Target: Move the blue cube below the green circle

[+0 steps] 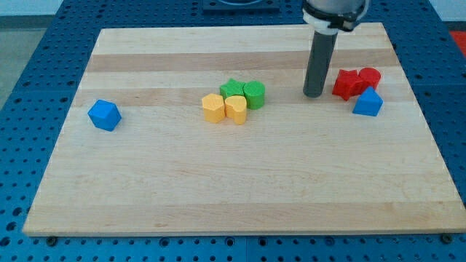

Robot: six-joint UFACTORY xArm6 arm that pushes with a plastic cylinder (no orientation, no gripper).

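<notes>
Camera view, read from left to right: you have the blue cube (104, 115) sitting alone at the left of the bench (240, 196), well apart from everything else. At the centre is a tight cluster: a yellow hexagonal block (212, 108) touching a yellow heart-like block (236, 109), with a green block (231, 88) of unclear shape behind them and the green circle (254, 94) on the cluster's right. Further right, my tip (314, 93) rests on the bench between that cluster and the right-hand group, just beside a red star-like block (345, 84). A red cylinder (370, 77) touches that one, and a blue triangular block (368, 102) sits just below them.

No gripper is fitted, so you cannot tell any open or closed state; the rod alone does the pushing.

As a judgement, the task is at its approach step, since the cube looks untouched and far from its goal. Your next move calls for carrying the tip across to the cube's left side, skirting the centre cluster, then pushing rightward along the lower-centre of the frame until the cube lies below the green circle.
</notes>
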